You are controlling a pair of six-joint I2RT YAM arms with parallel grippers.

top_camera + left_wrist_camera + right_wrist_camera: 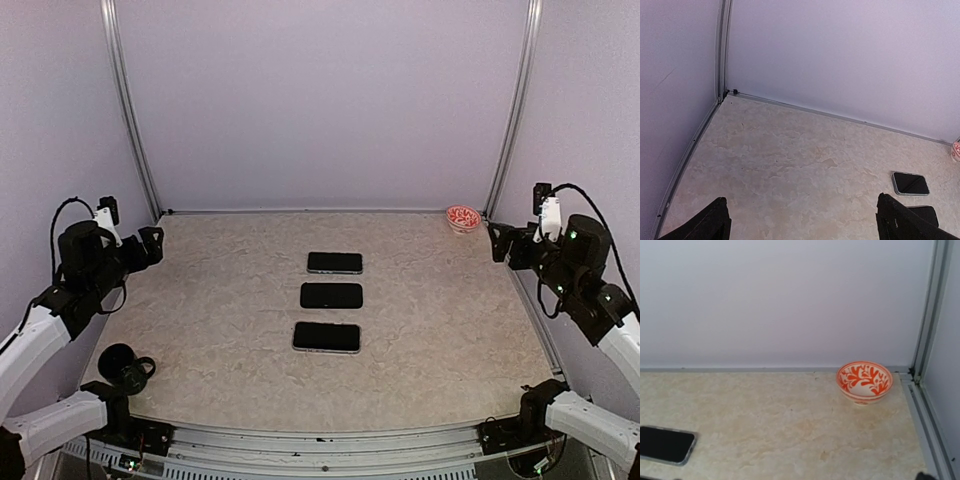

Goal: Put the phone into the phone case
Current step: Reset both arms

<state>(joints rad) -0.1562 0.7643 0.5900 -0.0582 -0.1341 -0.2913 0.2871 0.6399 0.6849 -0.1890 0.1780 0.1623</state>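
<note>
Three flat dark slabs lie in a column at the table's middle. The far one (pixel 335 262) (pixel 910 183) (pixel 665 444) and the near one (pixel 327 337) have silver rims and look like phones. The middle one (pixel 331 295) (pixel 926 214) is all black and may be the phone case; I cannot tell for sure. My left gripper (pixel 152 245) (pixel 801 215) hovers at the table's left edge, jaws wide apart over bare table. My right gripper (pixel 497 243) hovers at the right edge, open and holding nothing. Only one dark tip of it shows in its wrist view.
An orange-and-white patterned bowl (pixel 462 217) (pixel 864 381) sits in the far right corner. A black cup-like object (pixel 125 366) stands at the near left beside the left arm's base. Lilac walls with metal rails close in the table on three sides.
</note>
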